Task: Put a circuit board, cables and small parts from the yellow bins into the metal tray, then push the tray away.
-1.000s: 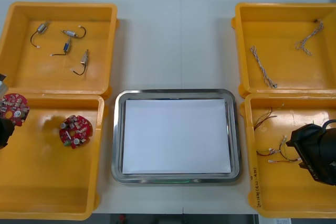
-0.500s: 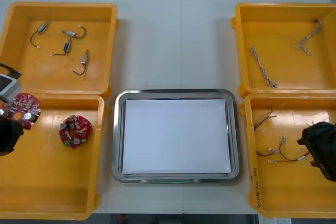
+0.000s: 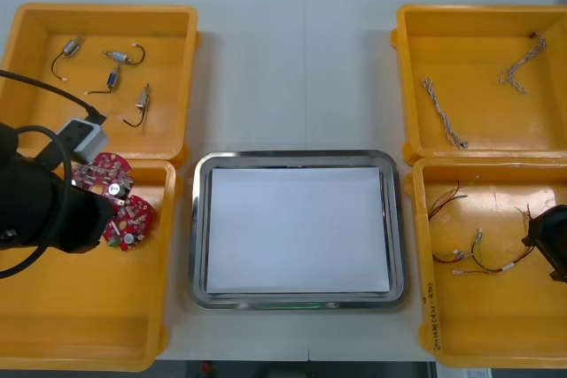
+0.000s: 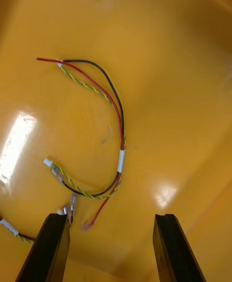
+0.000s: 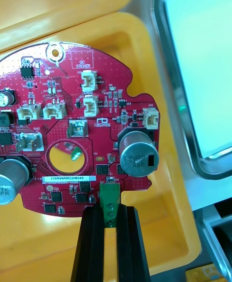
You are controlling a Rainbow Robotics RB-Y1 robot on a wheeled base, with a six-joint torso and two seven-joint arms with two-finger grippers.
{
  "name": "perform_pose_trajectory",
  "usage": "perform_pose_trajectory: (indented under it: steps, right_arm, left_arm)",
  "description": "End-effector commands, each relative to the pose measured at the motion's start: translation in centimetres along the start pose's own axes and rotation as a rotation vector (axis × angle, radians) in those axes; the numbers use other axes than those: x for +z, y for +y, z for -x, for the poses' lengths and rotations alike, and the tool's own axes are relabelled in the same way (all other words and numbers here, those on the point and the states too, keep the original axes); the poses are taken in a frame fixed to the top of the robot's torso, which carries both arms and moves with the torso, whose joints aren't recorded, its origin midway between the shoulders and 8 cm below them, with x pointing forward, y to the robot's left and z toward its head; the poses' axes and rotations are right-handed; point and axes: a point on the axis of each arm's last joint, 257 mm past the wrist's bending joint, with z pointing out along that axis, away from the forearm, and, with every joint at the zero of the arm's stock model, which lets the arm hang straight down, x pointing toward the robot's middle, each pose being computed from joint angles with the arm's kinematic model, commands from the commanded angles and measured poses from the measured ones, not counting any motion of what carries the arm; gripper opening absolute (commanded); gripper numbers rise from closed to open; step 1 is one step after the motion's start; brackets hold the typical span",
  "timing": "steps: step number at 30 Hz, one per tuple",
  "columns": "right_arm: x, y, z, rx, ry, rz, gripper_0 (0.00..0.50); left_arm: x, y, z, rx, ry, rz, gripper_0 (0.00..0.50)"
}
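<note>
While pinching the circuit board (image 5: 72, 132) by its green tab in the left gripper (image 5: 110, 209), carrying it rightward from the frame's left edge toward the central metal tray (image 3: 297, 158); keeping the right gripper (image 4: 110, 221) spread over lower-right cables (image 4: 120, 132).
</note>
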Motion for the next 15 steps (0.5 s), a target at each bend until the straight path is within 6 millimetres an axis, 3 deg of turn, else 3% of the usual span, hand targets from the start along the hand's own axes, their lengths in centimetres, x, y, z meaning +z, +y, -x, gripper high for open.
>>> perform_pose_trajectory:
  steps: [1,15]
  right_arm:
    - [0.4,0.3,2.7,-0.064,-0.038,0.018,0.500]
    - [4.5,0.3,2.0,-0.055,-0.023,0.012,0.500]
  left_arm:
    - [-0.5,-2.8,2.0,-0.076,-0.044,-0.010,0.000]
    - [1.1,-9.6,3.6,-0.068,-0.060,-0.068,0.000]
